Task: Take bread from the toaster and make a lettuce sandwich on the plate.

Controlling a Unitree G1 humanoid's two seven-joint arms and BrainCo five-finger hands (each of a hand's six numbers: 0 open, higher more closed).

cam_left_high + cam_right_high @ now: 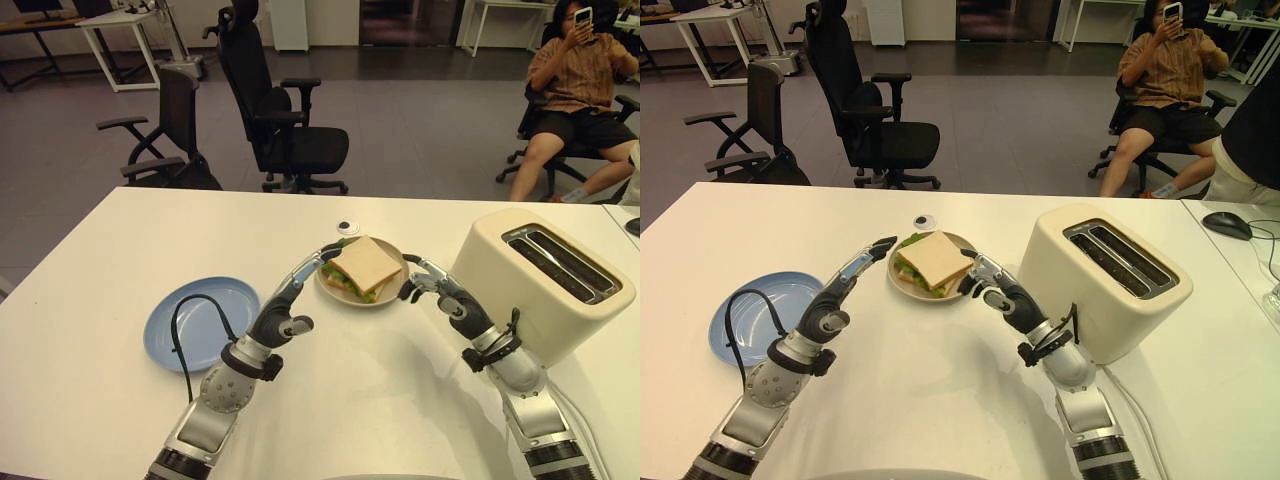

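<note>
A finished sandwich (362, 267) of white bread over green lettuce lies on a small beige plate (392, 292) mid-table. My left hand (298, 289) is stretched out flat, its fingertips raised well above the table, holding nothing. My right hand (437, 288) is in the air, well above the table, with fingers loosely curled and nothing in them. The cream toaster (545, 280) stands to the right, both slots showing dark with no bread sticking out.
A blue plate (215, 305) lies to the left with a black cable (182, 335) looped over it. A small round white object (347, 227) rests behind the sandwich plate. A black mouse (1227, 224) sits on the neighbouring table at far right.
</note>
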